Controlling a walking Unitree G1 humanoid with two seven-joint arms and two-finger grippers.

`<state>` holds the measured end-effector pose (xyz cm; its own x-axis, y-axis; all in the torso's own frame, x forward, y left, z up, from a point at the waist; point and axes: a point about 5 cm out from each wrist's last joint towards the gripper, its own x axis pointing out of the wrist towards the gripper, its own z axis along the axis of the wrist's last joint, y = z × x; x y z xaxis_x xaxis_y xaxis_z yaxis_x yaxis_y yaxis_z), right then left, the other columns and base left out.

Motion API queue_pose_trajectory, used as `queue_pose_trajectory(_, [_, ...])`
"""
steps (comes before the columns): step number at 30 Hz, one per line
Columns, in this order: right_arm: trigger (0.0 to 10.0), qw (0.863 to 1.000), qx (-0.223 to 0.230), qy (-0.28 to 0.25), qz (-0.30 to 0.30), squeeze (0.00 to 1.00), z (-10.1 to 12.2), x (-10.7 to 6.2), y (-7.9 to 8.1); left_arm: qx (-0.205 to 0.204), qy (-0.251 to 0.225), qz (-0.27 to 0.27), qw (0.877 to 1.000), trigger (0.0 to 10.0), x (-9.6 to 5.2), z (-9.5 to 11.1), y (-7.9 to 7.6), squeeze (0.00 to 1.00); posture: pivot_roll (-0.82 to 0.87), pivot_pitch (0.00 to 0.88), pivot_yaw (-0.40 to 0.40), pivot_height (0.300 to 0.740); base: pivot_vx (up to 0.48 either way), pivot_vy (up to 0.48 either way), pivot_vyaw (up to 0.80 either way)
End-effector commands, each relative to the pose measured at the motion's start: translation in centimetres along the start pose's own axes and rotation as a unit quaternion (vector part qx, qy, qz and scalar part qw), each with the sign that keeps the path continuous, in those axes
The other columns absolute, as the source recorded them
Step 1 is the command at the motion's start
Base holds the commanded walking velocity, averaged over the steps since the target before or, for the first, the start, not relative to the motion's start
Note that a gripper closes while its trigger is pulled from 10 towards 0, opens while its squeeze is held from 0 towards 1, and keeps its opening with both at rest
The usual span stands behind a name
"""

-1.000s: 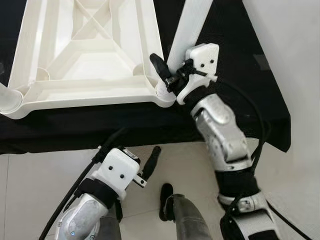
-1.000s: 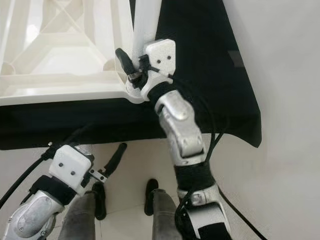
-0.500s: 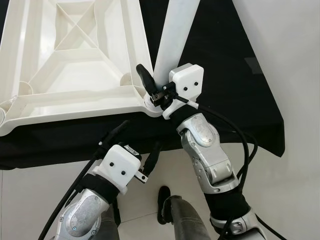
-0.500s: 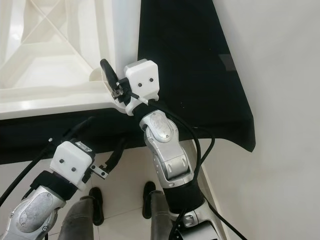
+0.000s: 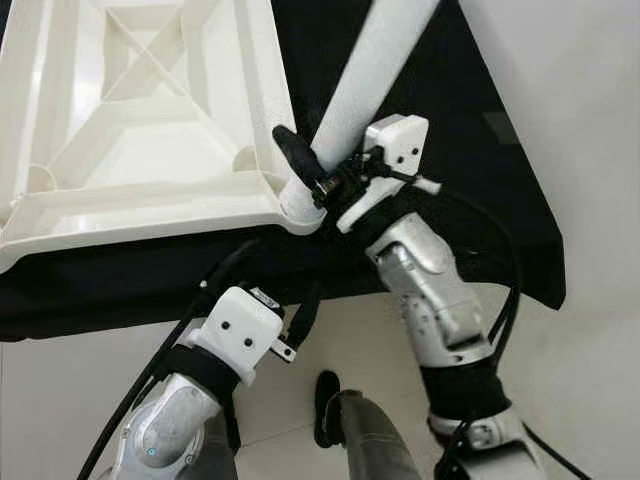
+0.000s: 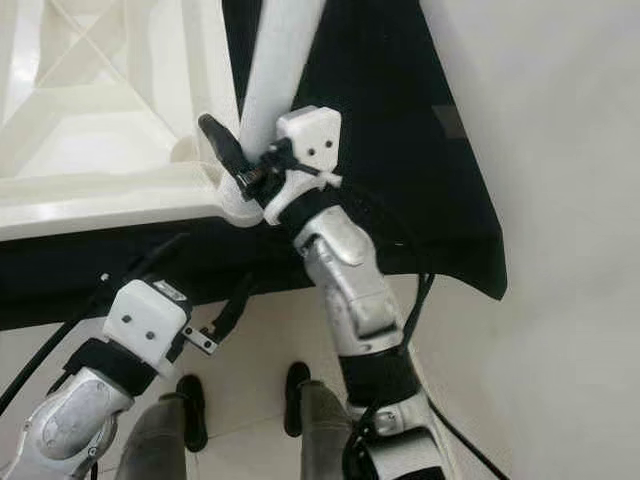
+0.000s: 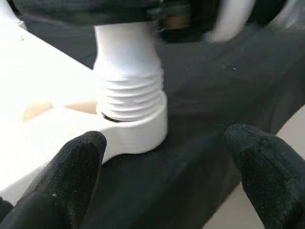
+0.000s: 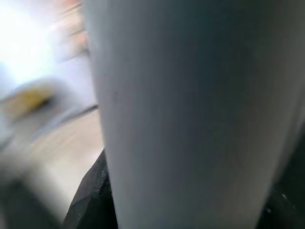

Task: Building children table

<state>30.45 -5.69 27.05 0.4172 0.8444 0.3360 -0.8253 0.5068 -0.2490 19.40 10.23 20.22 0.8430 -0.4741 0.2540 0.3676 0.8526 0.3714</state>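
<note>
Right gripper [image 5: 318, 170] clamps the white table leg [image 5: 365, 80] at the tabletop [image 5: 150, 205] corner socket.

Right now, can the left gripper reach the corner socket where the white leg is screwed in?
Probably yes. The left gripper is open, just below the socket, nothing between them. The right gripper holds the leg just above the socket.
</note>
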Motion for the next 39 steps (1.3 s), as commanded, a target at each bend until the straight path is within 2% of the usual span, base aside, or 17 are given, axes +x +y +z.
queue_pose_trajectory(1, [10.0, 0.995, 0.007, 0.040, 0.096, 0.00, -1.8, -0.4, 1.6, -0.004, 0.011, -0.007, 1.000, 10.0, -0.2, -0.5, -0.4, 0.00, 0.15, 0.376, -0.111, 0.740, 0.000, 0.000, 0.00])
queue_pose_trajectory(3, [10.0, 0.981, -0.053, 0.078, 0.168, 0.00, -1.2, -0.8, 0.6, -0.002, 0.010, -0.007, 1.000, 10.0, -0.1, -0.6, -0.3, 0.00, 0.14, 0.368, -0.115, 0.740, 0.000, 0.000, 0.00])
queue_pose_trajectory(4, [10.0, 0.981, -0.053, 0.078, 0.168, 0.00, -1.2, -0.8, 0.6, -0.002, 0.010, -0.007, 1.000, 10.0, -0.1, -0.6, -0.3, 0.00, 0.14, 0.368, -0.115, 0.740, 0.000, 0.000, 0.00])
queue_pose_trajectory(6, [10.0, 0.978, -0.089, 0.085, 0.167, 0.00, -0.6, -0.4, -0.4, -0.001, 0.009, -0.008, 1.000, 10.0, -0.1, -0.6, -0.2, 0.00, 0.14, 0.368, -0.115, 0.740, 0.000, 0.000, 0.00])
queue_pose_trajectory(8, [10.0, 0.981, -0.093, 0.081, 0.149, 0.00, -0.7, 0.1, -0.4, 0.000, 0.008, -0.007, 1.000, 10.0, 0.0, -0.6, -0.3, 0.00, 0.14, 0.366, -0.118, 0.740, 0.000, 0.000, 0.00])
queue_pose_trajectory(13, [10.0, 0.982, -0.079, 0.108, 0.131, 0.00, -2.3, 0.3, 0.0, 0.000, 0.005, -0.006, 1.000, 10.0, 0.1, -0.5, -0.4, 0.00, 0.15, 0.366, -0.115, 0.740, 0.000, 0.000, 0.00])
queue_pose_trajectory(16, [10.0, 0.984, -0.048, 0.126, 0.116, 0.00, -2.9, 0.6, -0.3, 0.001, 0.006, -0.007, 1.000, 10.0, 0.0, -0.6, -0.3, 0.00, 0.15, 0.366, -0.116, 0.740, 0.000, 0.000, 0.00])
queue_pose_trajectory(25, [10.0, 0.982, -0.004, 0.169, 0.088, 0.00, -4.6, 0.7, -1.1, 0.002, 0.006, -0.005, 1.000, 10.0, 0.0, -0.6, -0.2, 0.00, 0.15, 0.366, -0.121, 0.740, 0.000, 0.000, 0.00])
queue_pose_trajectory(27, [10.0, 0.978, 0.006, 0.199, 0.054, 0.00, -5.5, 0.6, -1.4, 0.001, 0.006, -0.004, 1.000, 10.0, 0.0, -0.6, -0.3, 0.00, 0.14, 0.370, -0.125, 0.740, 0.000, 0.000, 0.00])
queue_pose_trajectory(29, [10.0, 0.969, 0.016, 0.243, -0.028, 0.00, -7.0, 0.4, -1.7, 0.000, 0.006, -0.005, 1.000, 10.0, -0.1, -0.6, -0.4, 0.00, 0.14, 0.372, -0.127, 0.740, 0.000, 0.000, 0.00])
queue_pose_trajectory(31, [10.0, 0.969, 0.016, 0.243, -0.028, 0.00, -7.0, 0.4, -1.7, 0.000, 0.006, -0.005, 1.000, 10.0, -0.1, -0.6, -0.4, 0.00, 0.14, 0.372, -0.127, 0.740, 0.000, 0.000, 0.00])
queue_pose_trajectory(33, [10.0, 0.944, 0.020, 0.273, -0.185, 0.00, -8.2, -0.4, -2.7, 0.000, 0.007, -0.005, 1.000, 10.0, -0.1, -0.6, -0.4, 0.00, 0.14, 0.374, -0.129, 0.740, 0.000, 0.000, 0.00])
queue_pose_trajectory(35, [10.0, 0.922, 0.030, 0.255, -0.290, 0.00, -8.3, -1.1, -2.5, 0.002, 0.007, -0.004, 1.000, 10.0, -0.1, -0.6, -0.4, 0.00, 0.14, 0.374, -0.129, 0.740, 0.000, 0.000, 0.00])
queue_pose_trajectory(36, [10.0, 0.921, 0.030, 0.251, -0.295, 0.00, -8.4, -1.2, -1.6, 0.002, 0.007, -0.003, 1.000, 10.0, -0.1, -0.6, -0.3, 0.00, 0.14, 0.374, -0.129, 0.740, 0.000, 0.000, 0.00])
queue_pose_trajectory(37, [10.0, 0.921, 0.030, 0.251, -0.295, 0.00, -8.4, -1.2, -1.6, 0.002, 0.007, -0.003, 1.000, 10.0, -0.1, -0.6, -0.3, 0.00, 0.14, 0.374, -0.129, 0.740, 0.000, 0.000, 0.00])
queue_pose_trajectory(38, [10.0, 0.925, 0.027, 0.255, -0.280, 0.00, -8.6, -1.0, 0.0, 0.004, 0.008, -0.002, 1.000, 10.0, -0.1, -0.7, -0.2, 0.00, 0.15, 0.370, -0.130, 0.740, 0.000, 0.000, 0.00])
queue_pose_trajectory(39, [10.0, 0.925, 0.027, 0.255, -0.280, 0.00, -8.6, -1.0, 0.0, 0.004, 0.008, -0.002, 1.000, 10.0, -0.1, -0.7, -0.2, 0.00, 0.15, 0.370, -0.130, 0.740, 0.000, 0.000, 0.00])
